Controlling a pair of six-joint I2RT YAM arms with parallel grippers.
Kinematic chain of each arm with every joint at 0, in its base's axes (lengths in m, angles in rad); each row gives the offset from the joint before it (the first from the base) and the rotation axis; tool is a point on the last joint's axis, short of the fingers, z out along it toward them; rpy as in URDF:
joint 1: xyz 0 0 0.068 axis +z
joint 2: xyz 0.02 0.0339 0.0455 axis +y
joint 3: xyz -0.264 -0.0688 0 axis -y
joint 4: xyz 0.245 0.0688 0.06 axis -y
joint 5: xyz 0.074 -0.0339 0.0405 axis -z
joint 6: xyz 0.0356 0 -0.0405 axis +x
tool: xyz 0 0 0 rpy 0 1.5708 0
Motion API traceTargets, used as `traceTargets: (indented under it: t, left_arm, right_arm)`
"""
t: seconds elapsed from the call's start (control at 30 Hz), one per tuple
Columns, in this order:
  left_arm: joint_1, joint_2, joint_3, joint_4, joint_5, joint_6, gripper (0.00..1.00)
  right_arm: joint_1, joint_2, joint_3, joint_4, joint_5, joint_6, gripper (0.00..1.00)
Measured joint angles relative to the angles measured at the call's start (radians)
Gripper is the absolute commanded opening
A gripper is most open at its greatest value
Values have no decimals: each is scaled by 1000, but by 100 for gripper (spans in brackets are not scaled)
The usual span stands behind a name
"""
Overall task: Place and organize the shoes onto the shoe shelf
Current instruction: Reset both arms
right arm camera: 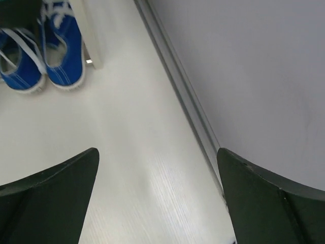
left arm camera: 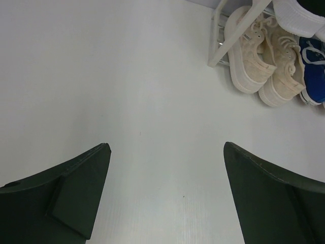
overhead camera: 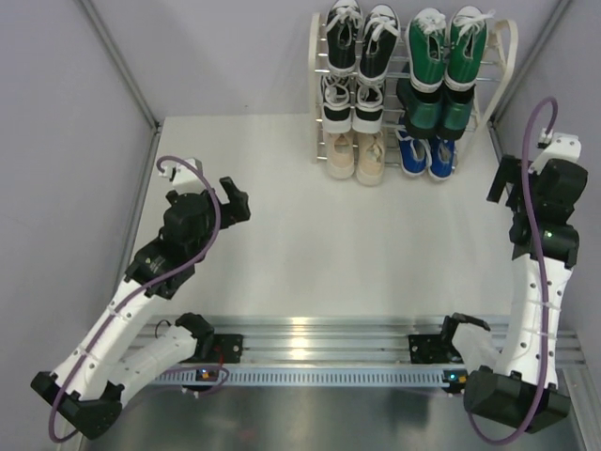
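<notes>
Though your black left gripper and right gripper gape wide (nothing held), the right sits near the cream-framed chrome shoe shelf at one o'clock. Swing carelessly and you'll dislodge the blue canvas sneakers.

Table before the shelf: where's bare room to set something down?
Bare tabletop runs from the beige lace-ups and blue sneakers down to the mounting rail, between left fingers and right fingers. Crowded only at the shoe shelf: every visible tier full.

shoes on shoe shelf, shelf at table far side
</notes>
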Motion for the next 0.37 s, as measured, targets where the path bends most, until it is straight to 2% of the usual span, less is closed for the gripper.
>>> traceTargets:
  t: [0.13,0.37]
  left_arm:
    - [0,-23,0,-29,-2,-6,98]
    - [0,-81,-1,-63,-7,-23,98]
  right_arm:
    - [0,0,-102,-7,57,-13,99]
    - [0,-1,-154,-23,-9,-67,99]
